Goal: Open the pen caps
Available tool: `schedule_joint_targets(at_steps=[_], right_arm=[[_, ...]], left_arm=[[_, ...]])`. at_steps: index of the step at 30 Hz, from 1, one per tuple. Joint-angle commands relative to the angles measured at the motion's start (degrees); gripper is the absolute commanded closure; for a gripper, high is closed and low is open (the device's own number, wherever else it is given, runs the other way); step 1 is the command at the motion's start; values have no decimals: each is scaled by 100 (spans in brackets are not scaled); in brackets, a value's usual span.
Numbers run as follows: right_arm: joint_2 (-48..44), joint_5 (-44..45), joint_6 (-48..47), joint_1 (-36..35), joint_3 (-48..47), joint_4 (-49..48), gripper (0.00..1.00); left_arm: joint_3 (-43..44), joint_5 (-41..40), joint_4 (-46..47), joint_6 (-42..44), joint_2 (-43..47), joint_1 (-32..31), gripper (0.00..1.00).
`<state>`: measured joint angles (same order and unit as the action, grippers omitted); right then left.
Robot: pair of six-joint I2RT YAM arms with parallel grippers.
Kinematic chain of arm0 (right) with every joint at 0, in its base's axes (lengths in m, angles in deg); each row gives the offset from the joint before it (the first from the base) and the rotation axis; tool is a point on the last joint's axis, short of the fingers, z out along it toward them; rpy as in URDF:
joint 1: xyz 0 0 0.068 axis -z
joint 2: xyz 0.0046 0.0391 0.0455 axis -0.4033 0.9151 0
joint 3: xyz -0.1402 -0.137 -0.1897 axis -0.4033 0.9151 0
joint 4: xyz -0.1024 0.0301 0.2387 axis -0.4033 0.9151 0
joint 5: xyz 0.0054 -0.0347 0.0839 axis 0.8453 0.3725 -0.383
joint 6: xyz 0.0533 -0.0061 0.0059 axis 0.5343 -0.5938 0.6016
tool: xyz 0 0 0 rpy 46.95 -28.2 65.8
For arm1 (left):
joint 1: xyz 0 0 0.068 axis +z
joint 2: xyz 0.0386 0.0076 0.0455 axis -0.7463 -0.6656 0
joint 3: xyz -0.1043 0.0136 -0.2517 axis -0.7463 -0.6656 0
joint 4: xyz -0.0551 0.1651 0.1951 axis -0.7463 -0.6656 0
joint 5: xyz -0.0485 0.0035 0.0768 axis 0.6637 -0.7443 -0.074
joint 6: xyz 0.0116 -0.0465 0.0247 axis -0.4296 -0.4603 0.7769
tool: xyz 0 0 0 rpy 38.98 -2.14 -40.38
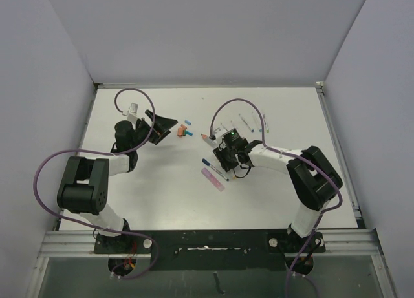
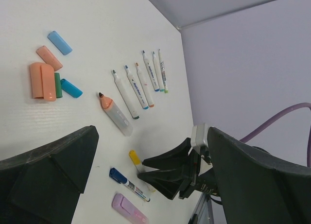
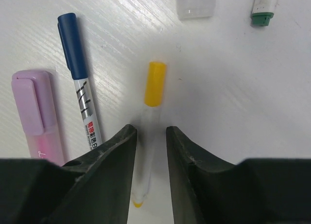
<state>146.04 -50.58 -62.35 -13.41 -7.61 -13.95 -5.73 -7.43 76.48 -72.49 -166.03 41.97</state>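
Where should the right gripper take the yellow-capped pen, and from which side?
On the white barrel just below the yellow cap, coming straight down. The pen lies flat, lined up between the fingers of the right gripper, so they close across its narrow width and leave the cap free.

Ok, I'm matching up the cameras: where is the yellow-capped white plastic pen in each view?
Right wrist: yellow-capped white plastic pen at centre, between the fingers of the right pincer.
Left wrist: the pen lies lower centre, before that pincer.
Top external: not made out, apparently hidden beneath the pincer.
Shared landmark: the navy-capped white pen beside it.
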Motion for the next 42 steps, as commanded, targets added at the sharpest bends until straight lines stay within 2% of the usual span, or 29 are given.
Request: schedule_joint_targets(at_steps=[1,7,10,15,22,34,37,42], right_arm=[[-34,-71,43,-27,-116,-25,71],[1,-74,-52,-26,-152,55,88],[-80,-40,-141,-27,-246,77,93],[-360,-42,-309,-28,-465,-33,94],[-482,-290,-367,-21,-1001,-134,94],[-516,-905,-62,-26,-1493,-587,94],[-484,-1032,-9,-26,-1552,-673,94],[-431,-1199,50,-32,-1624,-778,95]], left_arm=[[143,52,306,77,-30,-29,2],[269,12,-182,235,119,-72,2],[361,-113,-547,369,205,-204,2],[591,-436,-1134,572,247,-705,3],[946,-531,-1304,576,-53,-1310,3],[1078,-436,-1061,484,-370,-1461,9],[1080,-404,-988,453,-427,-1470,12],[1085,-324,-720,337,-558,-1504,25]])
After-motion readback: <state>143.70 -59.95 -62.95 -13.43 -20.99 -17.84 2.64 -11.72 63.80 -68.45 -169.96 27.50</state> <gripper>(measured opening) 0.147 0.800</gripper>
